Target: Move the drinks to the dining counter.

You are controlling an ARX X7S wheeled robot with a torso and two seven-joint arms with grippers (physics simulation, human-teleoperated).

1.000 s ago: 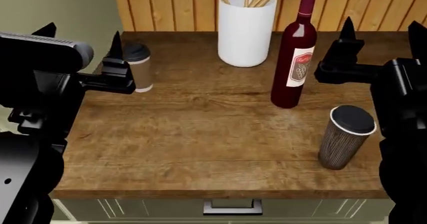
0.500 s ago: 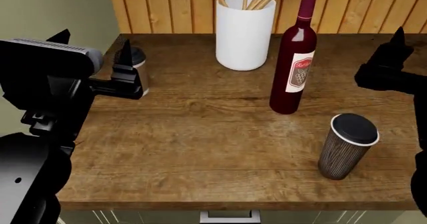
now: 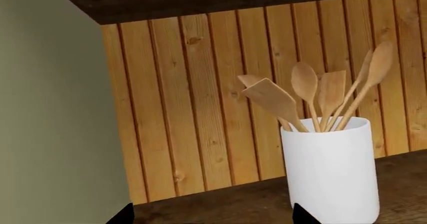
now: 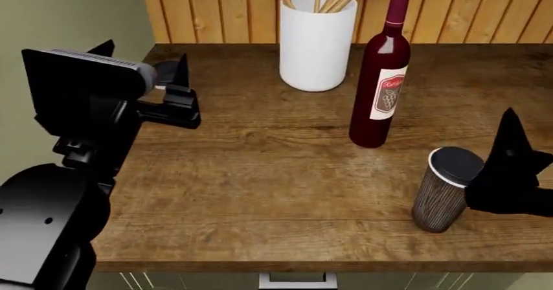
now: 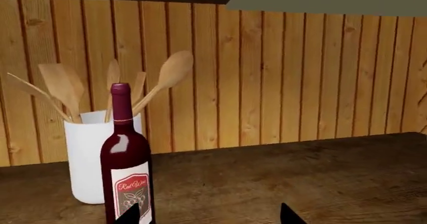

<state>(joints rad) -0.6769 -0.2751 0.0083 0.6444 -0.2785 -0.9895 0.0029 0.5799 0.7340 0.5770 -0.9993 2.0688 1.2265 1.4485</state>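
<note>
Claws both gape empty: left claw (image 4: 177, 86) by the hidden coffee cup, right claw (image 4: 509, 164) beside the ribbed cup (image 4: 445, 188).

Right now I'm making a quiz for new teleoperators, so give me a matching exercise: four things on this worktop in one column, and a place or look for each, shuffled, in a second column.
Things:
1. wine bottle
2. ribbed cup
3. white utensil holder
4. right gripper

Descriptions:
A. holds wooden spoons, against the plank wall
B. grey-brown, black lid, near the front edge
C. dark red with a white label, upright mid-worktop
D. black, close beside the ribbed cup

Pairs: 1-C, 2-B, 3-A, 4-D
</note>
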